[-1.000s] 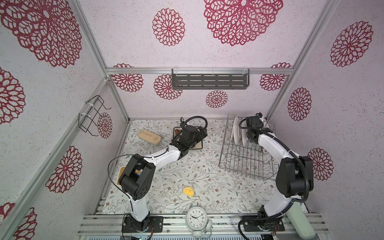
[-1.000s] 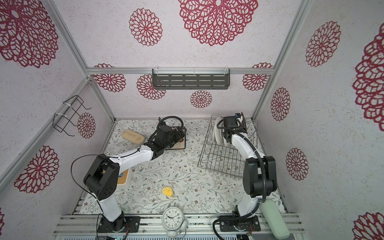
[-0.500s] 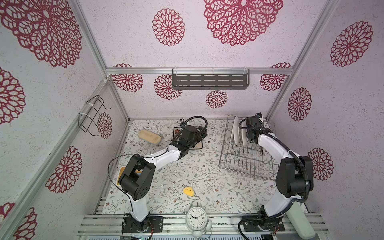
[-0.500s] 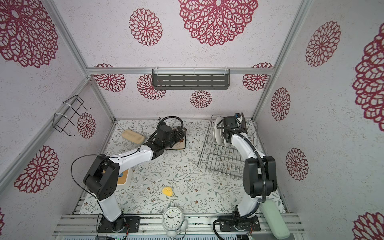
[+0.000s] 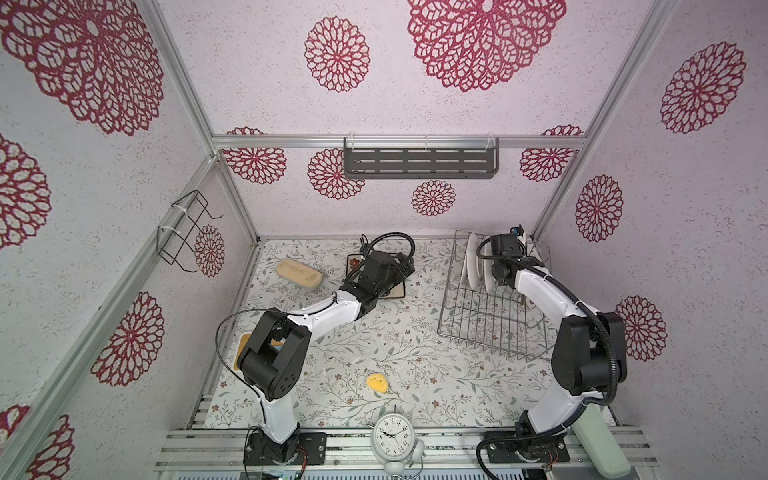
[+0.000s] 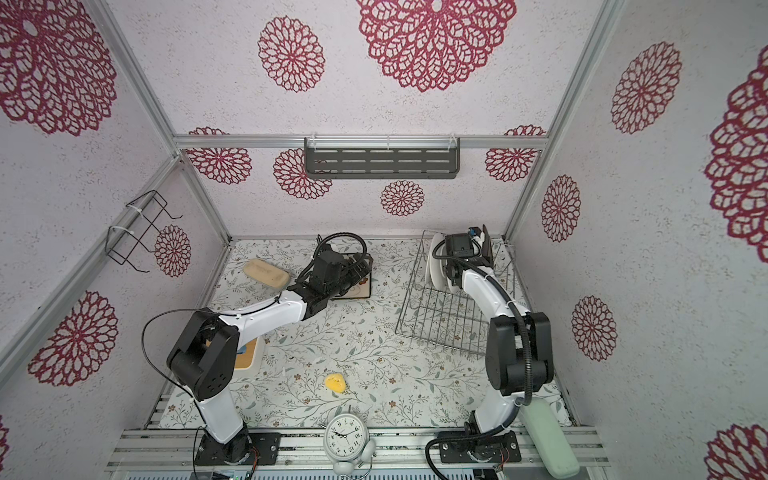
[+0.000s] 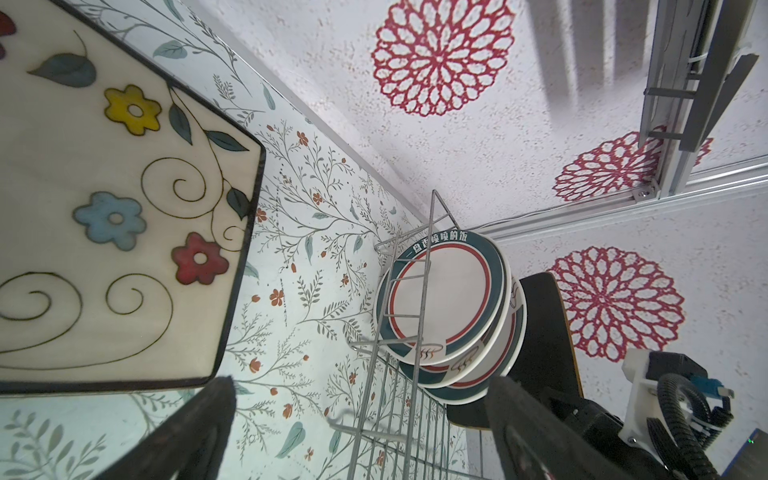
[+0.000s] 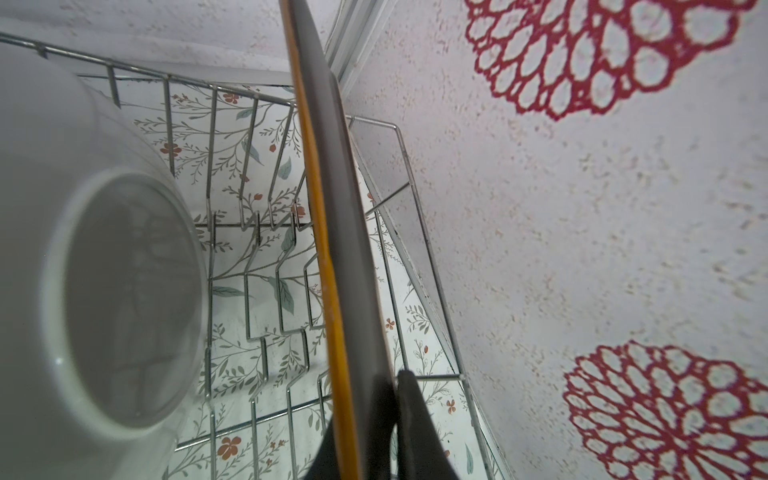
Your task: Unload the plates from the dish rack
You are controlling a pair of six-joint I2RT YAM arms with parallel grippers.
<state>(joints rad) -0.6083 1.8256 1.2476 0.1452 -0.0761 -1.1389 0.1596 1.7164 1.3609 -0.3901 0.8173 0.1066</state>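
The silver wire dish rack (image 5: 490, 328) (image 6: 440, 320) stands at the back right. Three round white plates with teal rims (image 7: 440, 299) (image 5: 471, 262) stand upright in it. Behind them is a dark square plate (image 7: 544, 324) (image 8: 332, 208) with an orange edge. My right gripper (image 8: 374, 424) (image 6: 482, 243) is shut on that plate's upper edge. The square cream flowered plate (image 7: 104, 208) (image 5: 354, 266) lies flat on the table at the back centre. My left gripper (image 7: 357, 432) (image 5: 405, 266) hovers open over its right side, holding nothing.
A tan block (image 5: 299, 274) lies back left and a yellow piece (image 5: 377, 383) at front centre. A white alarm clock (image 5: 392, 436) stands on the front rail. A grey slotted shelf (image 5: 419, 162) hangs on the back wall, a black wire holder (image 5: 183, 232) on the left wall.
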